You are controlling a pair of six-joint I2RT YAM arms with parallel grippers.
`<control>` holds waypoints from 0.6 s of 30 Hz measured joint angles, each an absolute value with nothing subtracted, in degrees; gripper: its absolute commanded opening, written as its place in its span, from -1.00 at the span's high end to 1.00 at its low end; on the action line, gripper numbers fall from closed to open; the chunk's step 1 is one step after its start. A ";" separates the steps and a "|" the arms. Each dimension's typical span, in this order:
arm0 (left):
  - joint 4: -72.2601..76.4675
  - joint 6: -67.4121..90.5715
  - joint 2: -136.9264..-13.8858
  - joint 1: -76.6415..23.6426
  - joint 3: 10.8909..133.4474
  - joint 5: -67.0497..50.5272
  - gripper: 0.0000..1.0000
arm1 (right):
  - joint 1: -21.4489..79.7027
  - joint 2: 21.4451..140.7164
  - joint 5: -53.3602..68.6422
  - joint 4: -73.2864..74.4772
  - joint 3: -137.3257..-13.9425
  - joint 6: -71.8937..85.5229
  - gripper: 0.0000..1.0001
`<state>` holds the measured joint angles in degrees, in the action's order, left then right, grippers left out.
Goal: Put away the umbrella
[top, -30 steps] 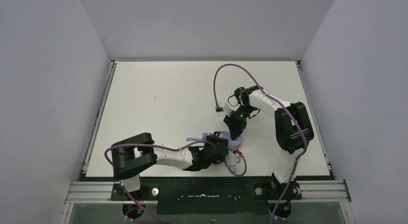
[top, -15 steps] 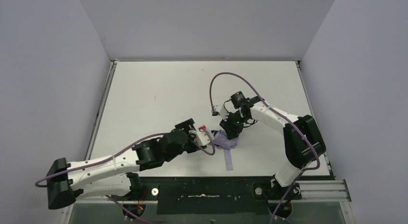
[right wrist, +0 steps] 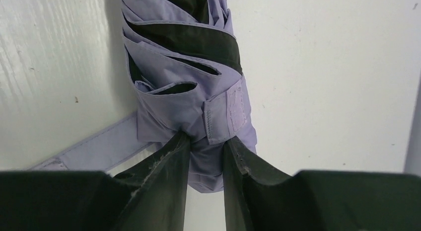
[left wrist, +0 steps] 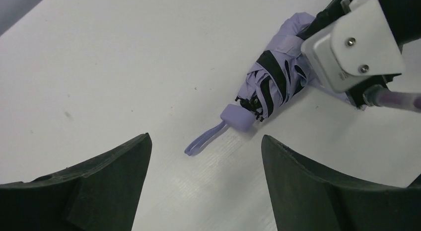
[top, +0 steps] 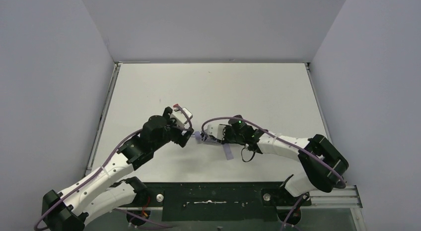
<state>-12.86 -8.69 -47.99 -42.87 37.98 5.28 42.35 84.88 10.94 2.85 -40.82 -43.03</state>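
The umbrella (left wrist: 278, 79) is folded, pale lavender with black ribs showing, and lies on the white table. Its small handle (left wrist: 239, 117) and wrist loop (left wrist: 203, 139) point toward my left gripper (left wrist: 204, 141). That gripper is open and empty, hovering just short of the loop. My right gripper (right wrist: 206, 146) is shut on the bunched fabric at the umbrella's (right wrist: 183, 57) other end. Its closure strap (right wrist: 94, 147) trails loose on the table. In the top view the umbrella (top: 201, 137) lies between the left gripper (top: 191, 135) and the right gripper (top: 212, 137).
The white table (top: 208, 92) is walled on the left, back and right. The right arm's purple cable (top: 218, 120) arches over the umbrella. The right wrist's white camera housing (left wrist: 353, 42) sits right above the umbrella's far end.
The right gripper has dragged the umbrella leftward across the table, and its arm now lies low and stretched left. The left arm has swung back and left, its gripper now facing the handle.
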 measured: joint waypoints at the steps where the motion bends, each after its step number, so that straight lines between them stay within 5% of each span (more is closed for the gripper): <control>1: -12.78 -7.99 -49.10 -42.00 37.98 4.01 -0.63 | 43.38 84.29 9.30 0.43 -39.11 -43.57 0.92; 18: -9.89 -3.73 -78.94 -33.45 51.11 -21.41 -0.73 | 54.70 80.75 -5.89 -15.00 -26.61 -47.46 0.92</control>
